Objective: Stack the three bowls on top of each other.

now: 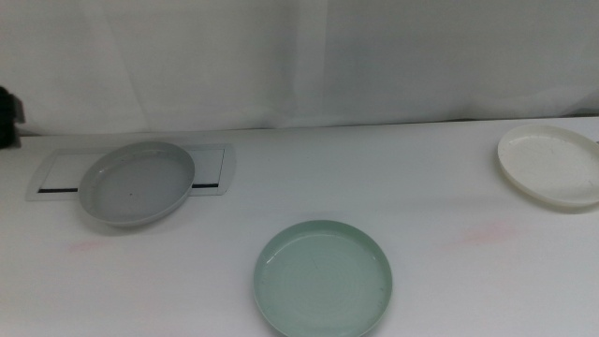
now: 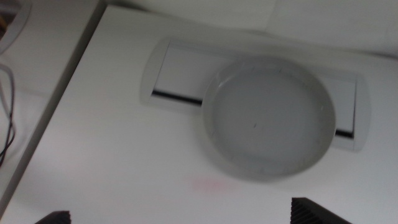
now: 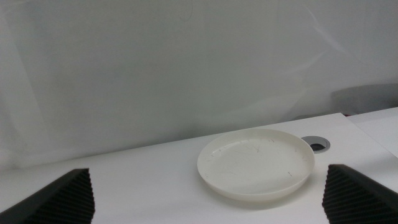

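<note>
Grey, mint and white: three bowls sit apart on the table [image 1: 309, 178], none stacked. One grey bowl [image 1: 137, 183] lies far left, partly over a silver-framed panel [image 1: 56, 173]. One mint green bowl [image 1: 323, 278] is near centre. One white bowl [image 1: 552, 165] is far right. The left gripper [image 2: 186, 219] hangs up to the left of the grey bowl, jaws spread; the right gripper [image 3: 208, 193] faces the white bowl, jaws wide apart.

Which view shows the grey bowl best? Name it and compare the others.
The left wrist view: the grey bowl looks largest here, seen from above, lying over the silver-framed panel. The middle view shows the whole bowl smaller, at the table's left. The right wrist view shows only the white bowl.
</note>
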### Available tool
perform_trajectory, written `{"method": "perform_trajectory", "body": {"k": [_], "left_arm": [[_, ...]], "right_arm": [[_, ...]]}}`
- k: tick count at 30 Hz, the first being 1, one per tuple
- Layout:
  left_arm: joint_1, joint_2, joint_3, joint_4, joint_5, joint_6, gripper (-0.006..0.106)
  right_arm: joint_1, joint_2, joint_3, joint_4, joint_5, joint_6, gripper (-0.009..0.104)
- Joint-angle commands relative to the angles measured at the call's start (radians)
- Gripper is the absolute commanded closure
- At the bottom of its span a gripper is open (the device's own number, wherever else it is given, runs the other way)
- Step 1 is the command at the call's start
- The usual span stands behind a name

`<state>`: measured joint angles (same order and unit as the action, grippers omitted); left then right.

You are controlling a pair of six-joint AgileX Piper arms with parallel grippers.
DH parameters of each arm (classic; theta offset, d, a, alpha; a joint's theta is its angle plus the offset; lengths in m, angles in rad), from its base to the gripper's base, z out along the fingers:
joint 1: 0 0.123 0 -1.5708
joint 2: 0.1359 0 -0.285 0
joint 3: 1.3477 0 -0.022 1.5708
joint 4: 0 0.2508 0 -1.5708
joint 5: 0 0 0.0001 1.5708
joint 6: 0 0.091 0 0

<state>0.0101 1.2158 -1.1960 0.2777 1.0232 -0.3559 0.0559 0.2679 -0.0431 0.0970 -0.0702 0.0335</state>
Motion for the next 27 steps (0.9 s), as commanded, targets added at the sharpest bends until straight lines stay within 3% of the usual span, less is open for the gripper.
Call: {"method": "perform_trajectory", "body": {"k": [1,5,16,27], "left_arm": [[0.001,0.026,0.005,-0.008,-0.066,-0.003,0.009],[0.001,0.101,0.000,-0.019,-0.152,-0.007,0.009],[0.105,0.457,-0.117,-0.188,-0.239,0.043,0.009],[0.129,0.753,-0.146,-0.189,-0.307,0.023,0.009]], "right_arm": [[-0.004,-0.003,0.007,-0.007,-0.011,-0.007,-0.008],[-0.004,-0.003,0.007,-0.002,-0.011,-0.007,-0.008],[-0.004,-0.003,0.007,0.000,-0.011,-0.007,-0.008],[-0.004,-0.003,0.007,0.000,-0.011,-0.007,-0.008]]}}
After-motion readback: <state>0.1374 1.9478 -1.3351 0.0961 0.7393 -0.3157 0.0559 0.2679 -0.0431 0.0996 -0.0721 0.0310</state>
